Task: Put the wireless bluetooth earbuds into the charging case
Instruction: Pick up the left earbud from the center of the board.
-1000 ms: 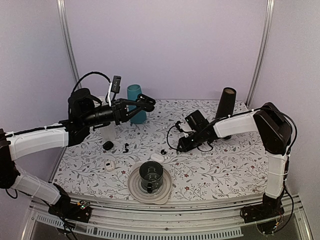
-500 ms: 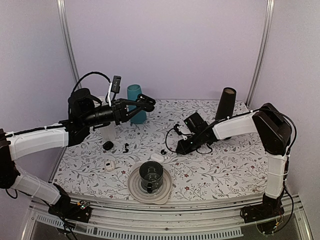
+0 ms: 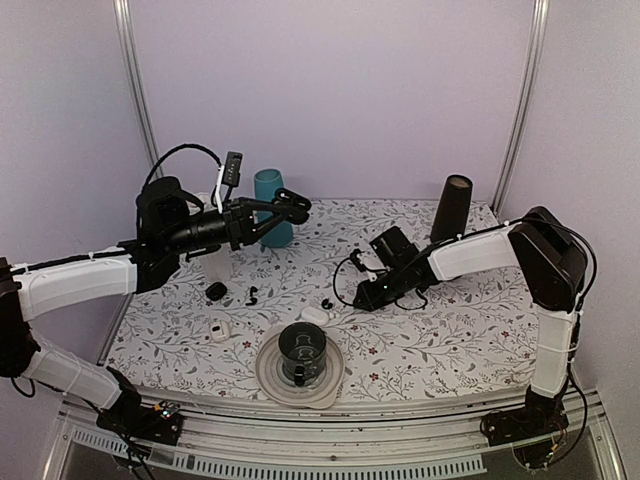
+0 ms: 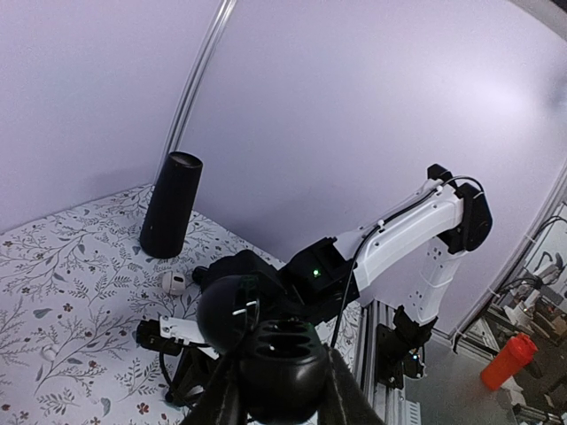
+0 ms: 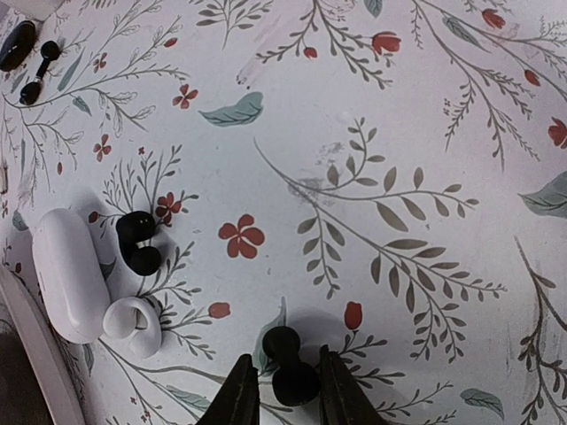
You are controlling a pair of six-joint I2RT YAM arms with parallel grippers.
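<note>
My left gripper [image 3: 293, 208] hangs high over the table's back left, shut on the black charging case [image 4: 282, 365]. The case's lid [image 4: 229, 312] stands open. Low over the middle of the table, my right gripper [image 3: 359, 297] has a glossy black earbud [image 5: 291, 365] between its fingertips [image 5: 239, 397]. The jaws are still partly open around it, and its rounded end pokes out ahead. A second black earbud [image 5: 137, 241] lies beside a white case [image 5: 69, 274]. A third, hooked one [image 3: 252, 295] lies further left.
A white ring-shaped piece [image 5: 133, 326] touches the white case. A dark mug [image 3: 301, 352] stands on a plate [image 3: 270, 378] at the front. A black pod [image 3: 215, 291], a white piece [image 3: 219, 330], a teal cup [image 3: 267, 186] and a black cylinder [image 3: 451, 205] stand around.
My right gripper has slid a little toward the front of the table. The left arm and the case it holds have stayed still.
</note>
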